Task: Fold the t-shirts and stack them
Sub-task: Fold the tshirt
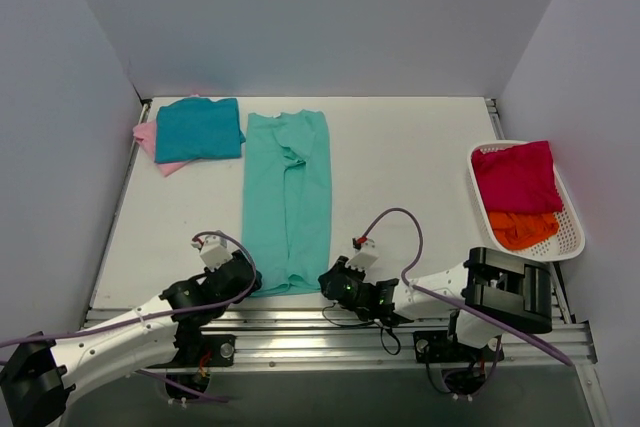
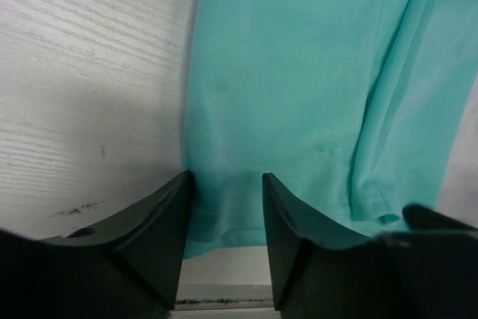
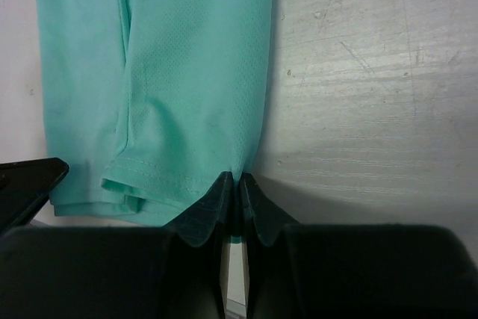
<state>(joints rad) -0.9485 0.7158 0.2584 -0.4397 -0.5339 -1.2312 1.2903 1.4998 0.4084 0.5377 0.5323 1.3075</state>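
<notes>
The mint t-shirt (image 1: 287,197) lies folded lengthwise into a long strip down the table's middle, hem toward me. My left gripper (image 1: 246,279) is open at its near left corner; in the left wrist view the jaws (image 2: 228,177) straddle the hem of the mint cloth (image 2: 299,72). My right gripper (image 1: 330,283) is shut on the near right hem corner; the right wrist view shows the fingertips (image 3: 237,178) pinching the mint cloth (image 3: 194,57). A folded teal t-shirt (image 1: 200,129) lies on a pink one (image 1: 148,137) at the back left.
A white slotted basket (image 1: 574,225) at the right edge holds a crimson t-shirt (image 1: 515,175) and an orange one (image 1: 522,229). The table's metal rail (image 1: 300,322) runs just in front of the hem. Walls close in the left, back and right.
</notes>
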